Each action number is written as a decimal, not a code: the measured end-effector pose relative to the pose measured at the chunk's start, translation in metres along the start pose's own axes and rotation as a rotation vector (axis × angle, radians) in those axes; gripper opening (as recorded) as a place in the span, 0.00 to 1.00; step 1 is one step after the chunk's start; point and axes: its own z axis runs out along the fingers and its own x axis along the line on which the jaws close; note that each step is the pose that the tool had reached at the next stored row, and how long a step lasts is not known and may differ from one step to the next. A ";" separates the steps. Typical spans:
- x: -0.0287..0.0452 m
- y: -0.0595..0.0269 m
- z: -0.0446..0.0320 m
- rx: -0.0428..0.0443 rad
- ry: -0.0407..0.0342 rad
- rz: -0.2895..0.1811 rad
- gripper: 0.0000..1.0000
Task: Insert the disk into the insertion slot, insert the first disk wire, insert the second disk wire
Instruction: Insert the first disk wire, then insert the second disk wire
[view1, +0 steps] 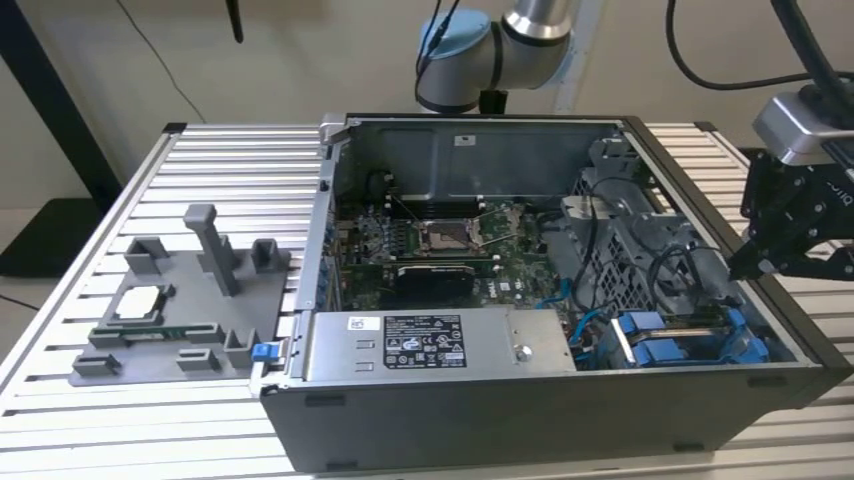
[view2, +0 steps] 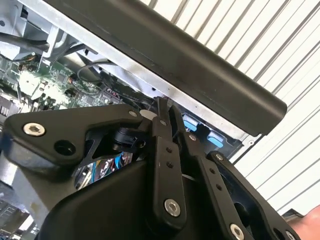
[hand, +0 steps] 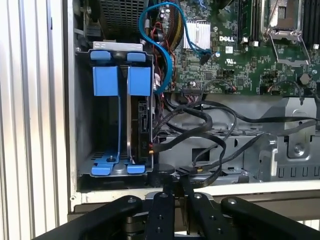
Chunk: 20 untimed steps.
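Blue plastic framing the disk (hand: 142, 125), seated on edge in the insertion slot (hand: 116, 46), at the corner of the open computer case (view1: 534, 430) closest to the camera on the exterior view's right. Long axis across the exterior view, parallel to the case's near wall. Broad blue grip tabs (hand: 139, 80) toward the exterior view's left, by the grey power box (view1: 441, 345); opposite end toward the case wall by the gripper (view1: 747, 268). Flat faces upright, one turned to a second blue carrier (hand: 106, 80) just beside, between disk and outer wall.

Black gripper poised at the case rim on the exterior view's right, just off the slot's end and apart from the disk. Fingers (hand: 162, 210) closed on the plug end of a black cable, seen at their tips in the first wrist view.

Black cables (hand: 210, 130) sprawled between gripper and disk, one plug end against the disk's gripper-side end; plugged in or merely resting, cannot tell. Blue cable (hand: 167, 60) looping from the motherboard (hand: 235, 65) past the grip tabs. Slatted metal table (view1: 227, 150) beneath; grey fixture (view1: 187, 290) well apart on the exterior view's left.
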 end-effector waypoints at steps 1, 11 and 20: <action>0.0001 0.0000 0.0000 0.0000 0.0000 0.000 0.00; -0.0011 0.0134 -0.0105 0.0005 -0.0041 0.003 0.00; -0.0013 0.0502 -0.0184 0.0016 0.0048 0.003 0.00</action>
